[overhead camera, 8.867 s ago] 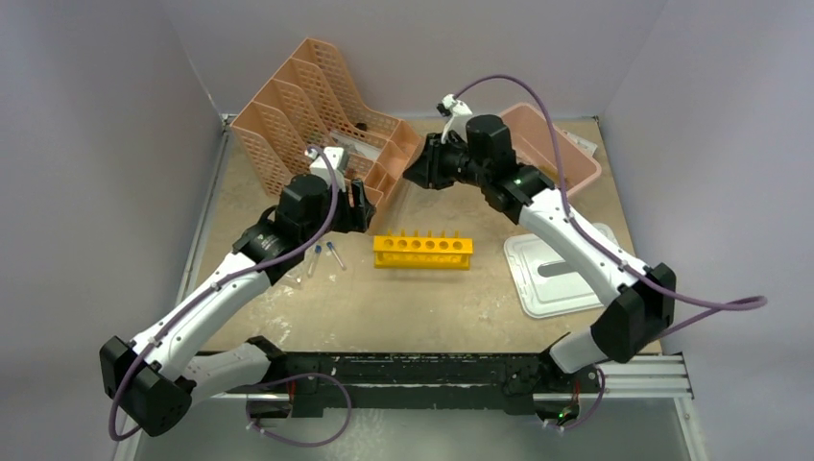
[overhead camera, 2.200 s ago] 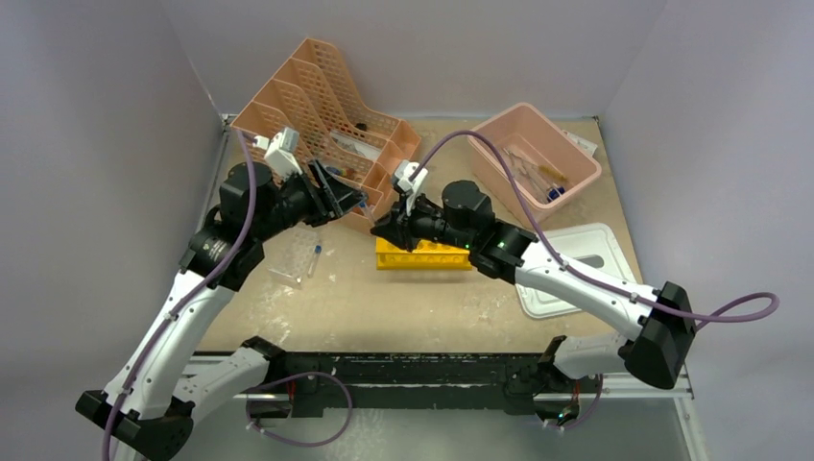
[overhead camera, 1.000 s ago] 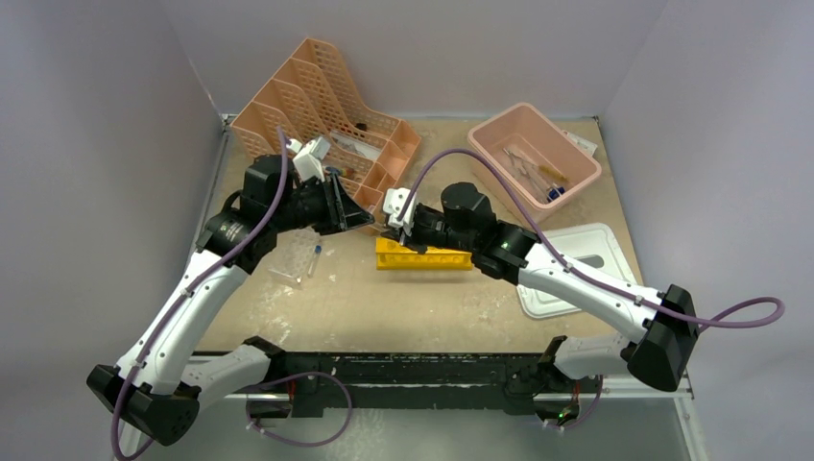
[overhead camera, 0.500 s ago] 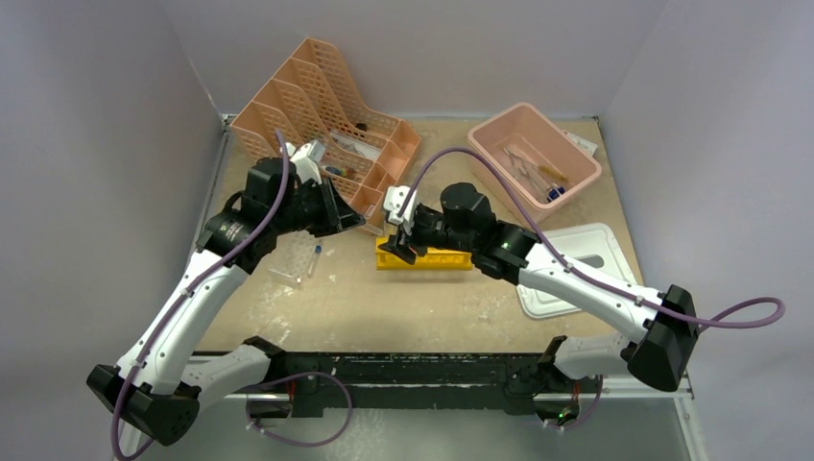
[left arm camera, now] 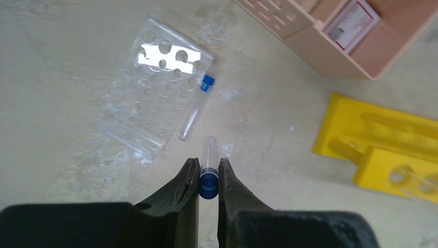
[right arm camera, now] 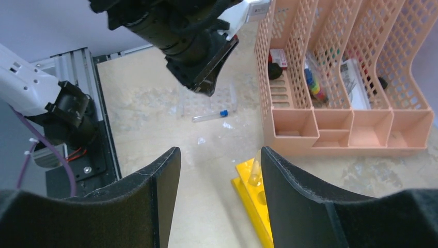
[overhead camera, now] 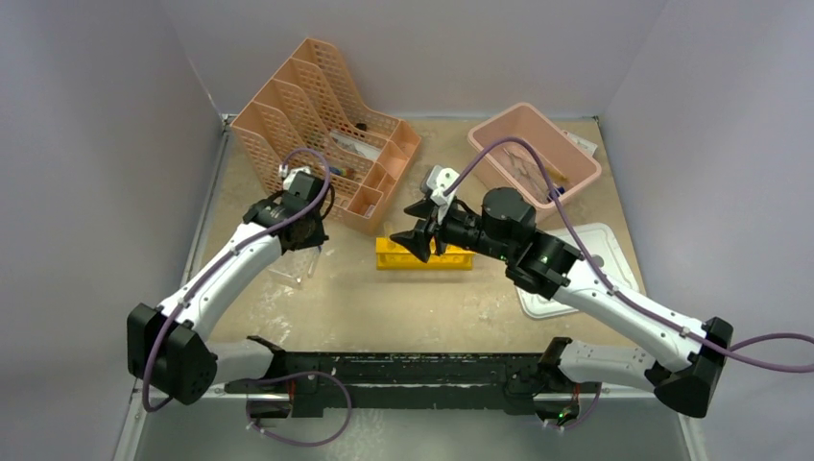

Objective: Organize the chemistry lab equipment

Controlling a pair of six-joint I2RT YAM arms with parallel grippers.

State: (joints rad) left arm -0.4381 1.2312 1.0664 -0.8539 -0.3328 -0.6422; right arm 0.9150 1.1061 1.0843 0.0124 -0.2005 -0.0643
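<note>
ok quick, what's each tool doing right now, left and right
left tool: closed on a blue-capped tube, held at its cap end
right tool: open, holding nothing, by the yellow rack

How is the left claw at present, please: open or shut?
Shut: in the wrist view the left claw clamps a blue-capped tube by its cap.

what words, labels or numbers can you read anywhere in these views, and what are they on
No text can be read.
Red-and-white printed label in a compartment of the peach mesh desk organizer: the print is too blurred to read.
I can make out no other writing.
</note>
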